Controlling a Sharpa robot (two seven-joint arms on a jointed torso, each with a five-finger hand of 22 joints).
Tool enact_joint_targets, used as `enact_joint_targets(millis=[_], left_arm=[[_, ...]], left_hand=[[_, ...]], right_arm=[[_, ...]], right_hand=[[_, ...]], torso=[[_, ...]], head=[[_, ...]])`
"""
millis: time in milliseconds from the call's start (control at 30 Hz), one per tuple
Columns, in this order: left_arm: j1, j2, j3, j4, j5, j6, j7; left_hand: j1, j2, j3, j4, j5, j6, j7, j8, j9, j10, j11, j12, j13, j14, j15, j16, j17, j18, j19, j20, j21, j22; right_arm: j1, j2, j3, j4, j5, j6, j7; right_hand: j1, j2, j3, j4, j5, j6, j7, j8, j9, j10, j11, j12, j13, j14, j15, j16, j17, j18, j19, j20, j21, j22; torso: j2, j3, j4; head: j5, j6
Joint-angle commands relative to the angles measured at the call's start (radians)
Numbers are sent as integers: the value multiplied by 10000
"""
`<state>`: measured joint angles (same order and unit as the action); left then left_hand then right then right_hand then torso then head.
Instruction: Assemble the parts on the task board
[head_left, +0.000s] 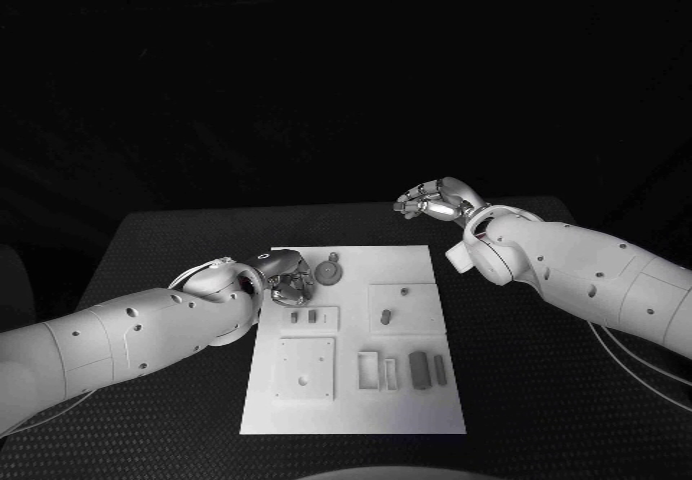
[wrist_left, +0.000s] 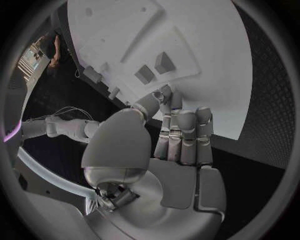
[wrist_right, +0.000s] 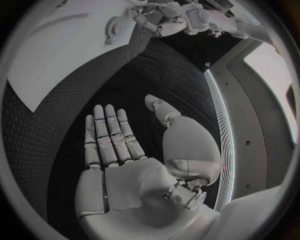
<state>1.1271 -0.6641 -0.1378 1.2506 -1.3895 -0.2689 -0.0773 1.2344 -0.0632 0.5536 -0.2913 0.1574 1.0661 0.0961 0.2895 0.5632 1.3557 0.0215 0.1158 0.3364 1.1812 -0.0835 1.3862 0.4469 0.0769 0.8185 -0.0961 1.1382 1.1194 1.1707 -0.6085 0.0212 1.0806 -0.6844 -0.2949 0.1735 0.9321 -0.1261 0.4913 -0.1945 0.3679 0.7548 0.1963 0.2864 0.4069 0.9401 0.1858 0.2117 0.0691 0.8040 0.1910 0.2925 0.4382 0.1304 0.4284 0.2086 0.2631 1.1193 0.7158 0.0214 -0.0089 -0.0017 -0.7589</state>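
Head view puts the task board (head_left: 411, 405) flat in the middle of the black surface (head_left: 173, 240), and you can see the parts spread over it: a round toothed piece (head_left: 332, 269) near the far edge, two small pegs (head_left: 304, 316) standing in a raised block just this side of it, a single peg (head_left: 387, 318) in the neighbouring block, and upright slabs (head_left: 420, 367) nearer the robot. You should expect these pieces to be light, rigid and smooth, so they will likely slip or tip if you nudge them sideways; take the pegs by their upper sides between thumb and fingertip, and the toothed piece across its rim, not from above. The board looks thin and unfastened, so it may slide if you push on it. Your left hand (head_left: 289, 284) sits over the board's far left corner, just beside the toothed piece; in the left wrist view that hand (wrist_left: 178, 135) has its fingers curled and side by side with the thumb alongside, probably holding something. Whether a fingertip touches the board, you cannot tell. Your right hand (head_left: 433, 200) hangs beyond the board's far right corner, well apart from every part; the right wrist view shows it (wrist_right: 119, 150) flat and extended, thumb out, empty.
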Motion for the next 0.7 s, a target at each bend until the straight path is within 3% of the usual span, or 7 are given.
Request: enact_joint_targets(millis=[33, 200, 333, 500, 700], left_arm=[[-66, 53, -52, -1, -65, 634, -299], [-66, 37, -52, -4, -56, 503, -320], [-66, 26, -52, -7, 29, 285, -355], [-66, 15, -52, -26, 51, 96, -409], [-66, -1, -51, -66, 89, -6, -436]], left_hand=[[-29, 10, 35, 5, 47, -142, 84, -100, -68, -231, 87, -175, -56, -114, 18, -116, -37, 24, -23, -794, -85, 10], [-18, -155, -51, 10, -33, -649, 275, -385, -205, -372, 165, -313, -79, -241, 96, -141, -57, -26, -139, -739, -139, 41], [-109, -288, -149, 34, -68, -1193, 247, -643, -344, -404, 201, -374, -78, -294, 133, -134, -68, -44, -161, -703, -145, 77], [-274, -473, -257, 50, -559, -1743, 69, -836, -482, -298, 170, -364, -30, -314, 103, -96, -78, -28, -152, -717, -139, 128], [-280, -527, -230, 56, -593, -2203, -39, -976, -579, -268, 160, -378, 1, -309, 93, -84, -99, -17, -120, -726, -156, 149]], right_arm=[[-2, -4, 5, 4, -26, 100, 67], [-2, -15, 5, 3, -26, 96, 65], [-2, -19, 5, 10, -26, 99, 67], [-2, -23, 5, 10, -26, 99, 67], [-2, -44, 5, 12, -26, 98, 61]], right_hand=[[36, 80, -34, -9, 48, -60, 264, 55, -10, 78, 11, -48, -3, -64, 26, 39, -11, -178, -2, -41, -39, 10], [38, 77, -34, -11, 47, -62, 264, 55, -11, 78, 12, -49, -3, -65, 27, 40, -12, -178, -2, -42, -42, 12], [40, 76, -34, -13, 47, -63, 264, 55, -12, 77, 12, -51, -4, -66, 27, 40, -13, -178, -2, -42, -45, 15], [41, 75, -34, -14, 47, -64, 264, 55, -13, 77, 13, -52, -4, -66, 28, 41, -14, -179, -1, -42, -48, 19], [42, 75, -34, -15, 47, -64, 265, 56, -14, 78, 13, -54, -4, -67, 28, 42, -15, -179, 0, -43, -52, 22]], torso=[[-5, -3, 6], [-2, -8, 16], [-4, -8, 12], [0, -11, 9], [0, -10, 6]], head=[[-5, -5], [-3, -9], [-6, -1], [4, 13], [6, 17]])
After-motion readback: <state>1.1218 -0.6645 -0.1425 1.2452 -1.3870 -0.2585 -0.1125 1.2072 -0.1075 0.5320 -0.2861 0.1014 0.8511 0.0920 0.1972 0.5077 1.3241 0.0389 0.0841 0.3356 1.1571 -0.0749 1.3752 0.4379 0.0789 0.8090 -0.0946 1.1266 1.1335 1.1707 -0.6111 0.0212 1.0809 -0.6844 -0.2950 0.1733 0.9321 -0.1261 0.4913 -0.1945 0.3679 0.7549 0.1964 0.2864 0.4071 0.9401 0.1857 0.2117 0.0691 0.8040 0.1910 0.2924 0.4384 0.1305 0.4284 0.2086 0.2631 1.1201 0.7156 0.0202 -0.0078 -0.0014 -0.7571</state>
